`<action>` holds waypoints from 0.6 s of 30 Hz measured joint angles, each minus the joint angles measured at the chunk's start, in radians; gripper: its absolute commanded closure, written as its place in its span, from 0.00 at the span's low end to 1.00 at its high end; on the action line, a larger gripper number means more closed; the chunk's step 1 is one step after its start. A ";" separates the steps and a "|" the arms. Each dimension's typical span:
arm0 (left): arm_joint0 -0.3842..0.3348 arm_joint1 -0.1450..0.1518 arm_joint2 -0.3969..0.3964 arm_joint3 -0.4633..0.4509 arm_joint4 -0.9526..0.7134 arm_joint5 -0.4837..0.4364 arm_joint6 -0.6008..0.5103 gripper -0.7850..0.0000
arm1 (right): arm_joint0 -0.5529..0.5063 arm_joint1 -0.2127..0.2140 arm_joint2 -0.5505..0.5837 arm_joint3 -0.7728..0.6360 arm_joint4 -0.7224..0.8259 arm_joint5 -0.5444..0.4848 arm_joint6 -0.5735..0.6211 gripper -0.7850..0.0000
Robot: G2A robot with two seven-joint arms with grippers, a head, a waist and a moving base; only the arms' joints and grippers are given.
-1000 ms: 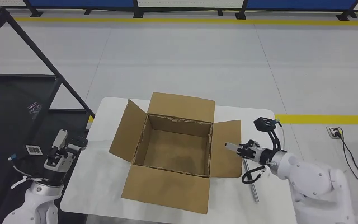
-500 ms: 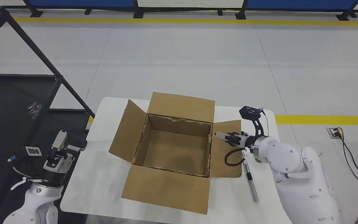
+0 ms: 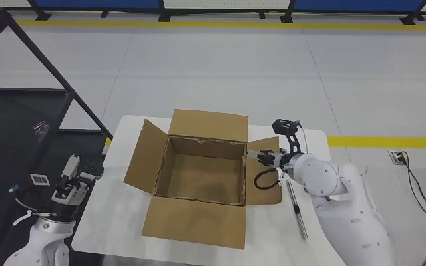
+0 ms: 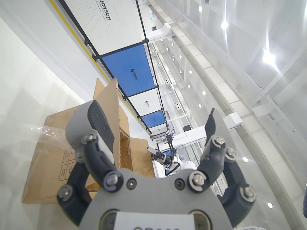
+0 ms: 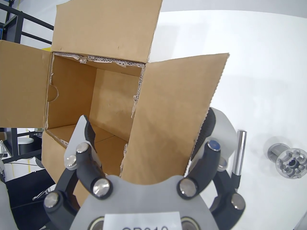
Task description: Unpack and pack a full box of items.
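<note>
Nearest, the left end effector [image 4: 153, 111] sits off the left edge of a white table [image 3: 116, 206], fingers spread apart and holding nothing. On the table's right side lies a metal rod [image 3: 297, 213] with a grey spool [image 5: 285, 160] just beside it. An open, empty cardboard box [image 3: 193, 223] stands mid-table. Its right flap [image 5: 172, 111] leans outward between the spread fingers of the right end effector [image 5: 148, 118], leaving the box open. Beyond, a yellow floor line [image 3: 200, 24] runs along blue panels.
</note>
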 measured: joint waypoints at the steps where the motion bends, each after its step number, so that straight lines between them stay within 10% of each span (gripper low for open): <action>1: 0.000 0.000 0.000 0.000 0.000 0.000 0.000 0.00 | -0.003 0.001 0.002 -0.009 -0.011 0.002 -0.004 0.00; 10: 0.000 0.000 0.000 0.000 0.000 0.000 0.000 0.00 | -0.236 0.049 0.140 -0.285 -0.250 -0.070 0.058 0.00; 18: 0.000 0.000 0.000 0.000 0.000 0.000 0.000 0.00 | -0.540 0.077 0.376 -0.463 -0.134 -0.226 0.111 0.00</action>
